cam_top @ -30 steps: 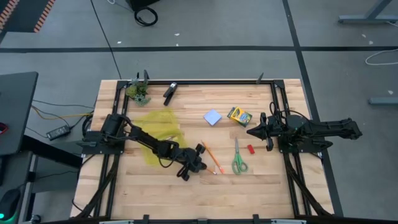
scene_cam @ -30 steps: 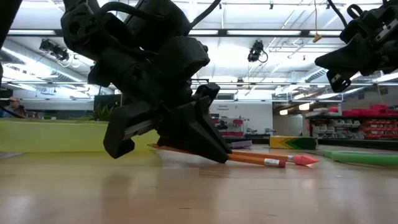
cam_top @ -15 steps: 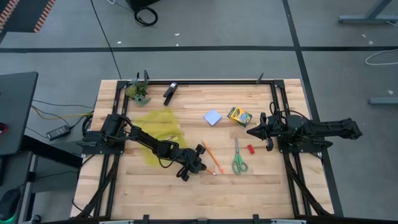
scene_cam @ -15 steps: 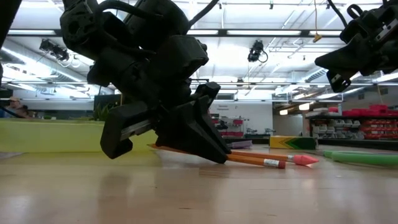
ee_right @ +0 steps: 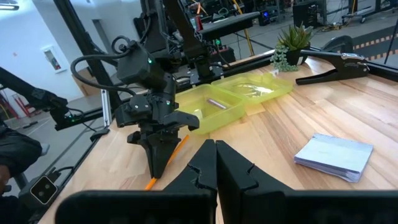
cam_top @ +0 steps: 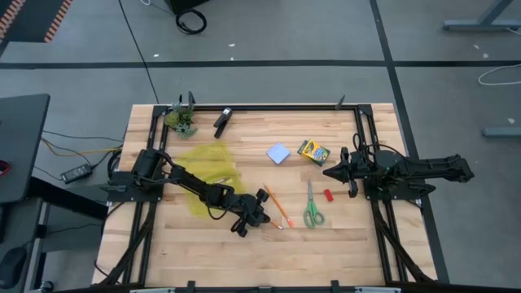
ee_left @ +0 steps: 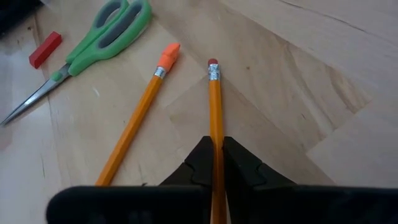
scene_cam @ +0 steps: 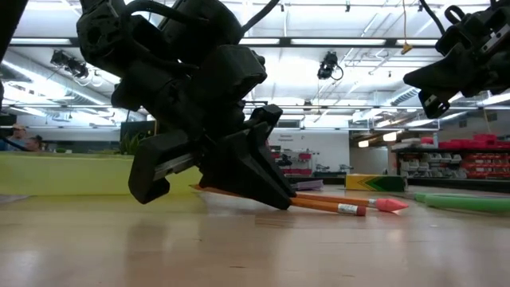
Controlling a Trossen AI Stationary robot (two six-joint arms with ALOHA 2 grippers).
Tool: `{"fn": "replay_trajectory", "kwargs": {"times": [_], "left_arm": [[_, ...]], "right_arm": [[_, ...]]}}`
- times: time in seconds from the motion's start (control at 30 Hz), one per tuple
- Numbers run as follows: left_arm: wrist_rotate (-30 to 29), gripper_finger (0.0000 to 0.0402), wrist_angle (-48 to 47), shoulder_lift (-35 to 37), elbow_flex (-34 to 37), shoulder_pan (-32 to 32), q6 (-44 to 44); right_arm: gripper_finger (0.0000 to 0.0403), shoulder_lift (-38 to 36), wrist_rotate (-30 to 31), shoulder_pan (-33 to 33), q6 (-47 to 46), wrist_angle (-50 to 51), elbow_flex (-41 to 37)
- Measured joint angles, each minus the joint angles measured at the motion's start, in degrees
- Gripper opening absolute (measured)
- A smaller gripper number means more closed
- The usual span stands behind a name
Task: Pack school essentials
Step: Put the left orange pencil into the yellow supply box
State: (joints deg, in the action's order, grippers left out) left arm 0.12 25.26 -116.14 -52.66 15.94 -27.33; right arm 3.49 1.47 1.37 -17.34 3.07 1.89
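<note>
My left gripper [cam_top: 259, 205] [scene_cam: 269, 194] is low over the middle of the table, shut on one of two orange pencils [ee_left: 215, 99]. The other pencil [ee_left: 133, 124], with an orange cap, lies beside it on the wood. Green-handled scissors [cam_top: 312, 208] [ee_left: 102, 38] and the red eraser [cam_top: 329, 195] [ee_left: 45, 49] lie flat to the right. The pale blue note pad [cam_top: 278, 154] [ee_right: 333, 155] and the crayon box [cam_top: 313, 151] lie farther back. My right gripper [cam_top: 332, 172] [ee_right: 215, 155] hovers shut above the table near the eraser, holding nothing. My left gripper pinches the orange pencil's shaft [ee_left: 216, 140] between its two fingers [ee_left: 200, 163]. It comes slanting down from the table's left. The pencil runs forward out of the gap along the fingers. Its eraser end [ee_left: 213, 63] lies low by the table top.
A yellow-green translucent tray [cam_top: 207, 175] [ee_right: 239, 96] sits under the left arm, with a small pinkish thing [ee_right: 217, 103] in it. A leafy clump [cam_top: 181, 120] and a black clip tool [cam_top: 221, 120] [ee_right: 336, 65] lie at the far edge. Bare wood lies near the front edge.
</note>
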Motion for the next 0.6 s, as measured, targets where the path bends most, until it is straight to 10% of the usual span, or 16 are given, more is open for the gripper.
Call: {"fn": "replay_trajectory", "kwargs": {"times": [0.6], "left_arm": [[-0.1,0.0019,0.0,0.0,0.0,0.0,0.0]], "right_arm": [[0.0006,0.0,0.0,0.0,0.0,0.0,0.0]]}}
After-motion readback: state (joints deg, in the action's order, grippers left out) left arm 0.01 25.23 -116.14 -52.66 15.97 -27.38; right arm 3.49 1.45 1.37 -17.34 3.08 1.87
